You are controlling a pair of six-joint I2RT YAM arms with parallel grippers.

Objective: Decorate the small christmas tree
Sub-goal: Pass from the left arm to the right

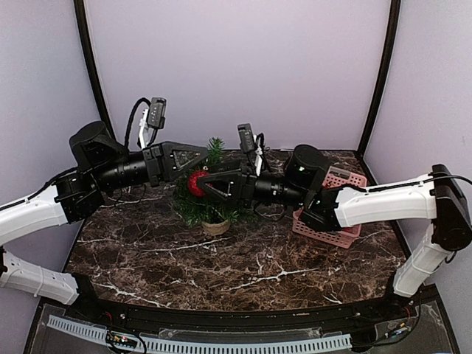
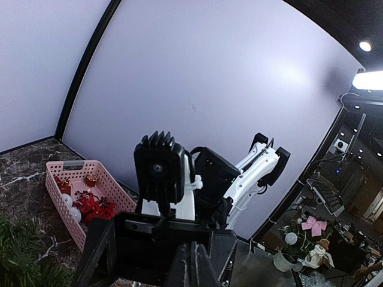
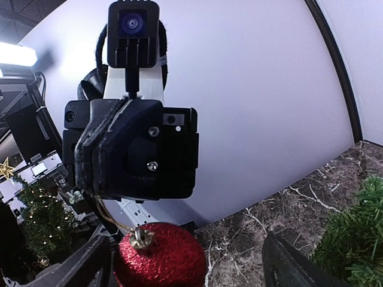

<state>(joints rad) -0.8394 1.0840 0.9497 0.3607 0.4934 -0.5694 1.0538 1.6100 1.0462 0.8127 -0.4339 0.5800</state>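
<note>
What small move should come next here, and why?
Probably close the right gripper, its fingers open, on the red glitter ball: it hangs between them by a gold string pinched in the shut left gripper, beside the small christmas tree.

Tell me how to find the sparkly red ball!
Look at the dark marble table, then the small christmas tree at its back middle. Close by its branches hangs the red glitter ball, dangling on a gold thread from the left hand. The other red ornaments lie in the pink basket; only this one hangs in the air.
</note>
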